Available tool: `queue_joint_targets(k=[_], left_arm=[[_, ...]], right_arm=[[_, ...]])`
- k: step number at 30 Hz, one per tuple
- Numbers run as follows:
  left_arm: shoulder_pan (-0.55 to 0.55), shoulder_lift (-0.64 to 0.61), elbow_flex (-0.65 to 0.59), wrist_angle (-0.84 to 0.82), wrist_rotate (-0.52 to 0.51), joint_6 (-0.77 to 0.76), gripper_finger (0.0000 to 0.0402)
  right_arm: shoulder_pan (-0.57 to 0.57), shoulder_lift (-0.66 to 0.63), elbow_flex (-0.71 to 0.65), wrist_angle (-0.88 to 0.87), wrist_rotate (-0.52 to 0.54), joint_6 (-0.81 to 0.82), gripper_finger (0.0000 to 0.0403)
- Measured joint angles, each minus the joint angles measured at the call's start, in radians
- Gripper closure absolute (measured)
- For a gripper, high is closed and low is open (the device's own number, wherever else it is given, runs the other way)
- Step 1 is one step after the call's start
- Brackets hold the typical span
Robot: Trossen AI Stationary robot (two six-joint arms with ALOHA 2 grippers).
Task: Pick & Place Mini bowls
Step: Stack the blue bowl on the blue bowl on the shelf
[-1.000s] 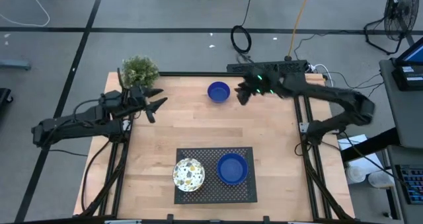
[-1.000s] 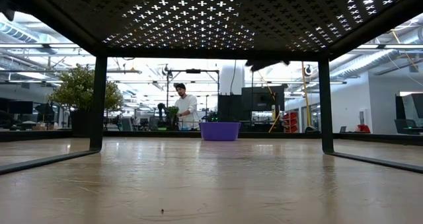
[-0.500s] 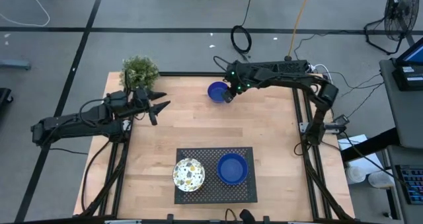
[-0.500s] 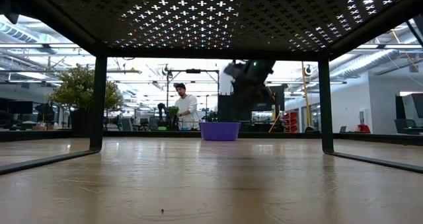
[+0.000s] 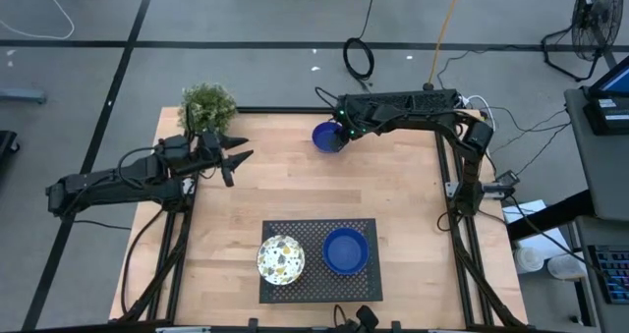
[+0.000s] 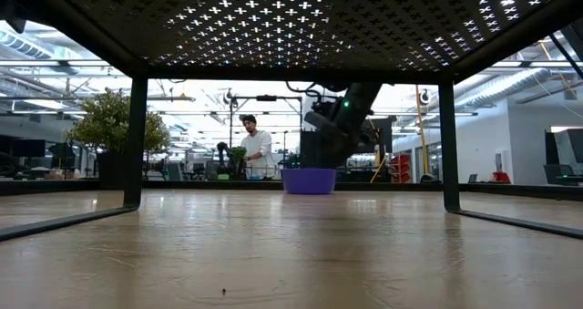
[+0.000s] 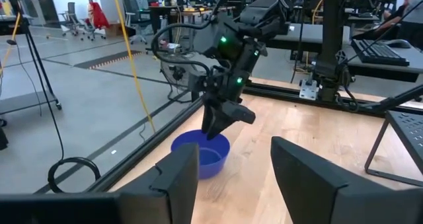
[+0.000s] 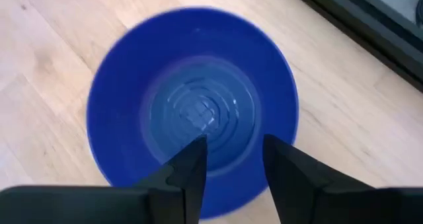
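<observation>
One blue mini bowl [image 5: 322, 138] [image 8: 192, 72] sits upright on its base on the wood table near the far edge. My right gripper [image 5: 338, 135] [image 8: 234, 145] hangs over it, open, fingers pointing down with both tips inside the bowl's outline, near its right-hand wall. Another blue bowl [image 5: 345, 250] and a white floral bowl [image 5: 281, 259] rest on the black perforated tray [image 5: 319, 284] near the near edge. Other bowls are out of view. My left gripper [image 5: 239, 157] waits open at the table's left, clear of everything. My right gripper comes at the blue bowl from above, its fingertips [image 7: 213, 130] reaching down by the rim [image 8: 277, 184] on the bowl's right side. Whether the fingers touch the bowl, I cannot tell. The bowl stands level on the table.
A leafy potted plant [image 5: 207, 105] stands at the far left corner behind my left gripper. The tray's dark legs [image 6: 137, 145] frame the low view. Bare wood [image 5: 295, 186] lies between the far bowl and the tray. A person [image 6: 257, 149] stands far off in the room.
My right arm has moved slightly to the left and come down over the blue bowl at the far edge, its fingers tipped downward. The bowls on the tray have stayed put.
</observation>
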Motion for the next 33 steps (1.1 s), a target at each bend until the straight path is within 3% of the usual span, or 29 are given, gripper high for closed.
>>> queue_joint_targets(k=[6, 12, 33], left_arm=[[0.0, 0.0, 0.0, 0.0, 0.0, 0.0, 0.0196], [0.0, 0.0, 0.0, 0.0, 0.0, 0.0, 0.0195], [0.0, 0.0, 0.0, 0.0, 0.001, -0.006, 0.0229]], right_arm=[[0.0, -0.037, -0.001, 0.008, 0.005, -0.013, 0.0266], [-0.001, -0.054, -0.001, -0.006, 0.105, -0.028, 0.0266], [-0.016, 0.022, -0.002, -0.03, 0.097, -0.016, 0.0266]])
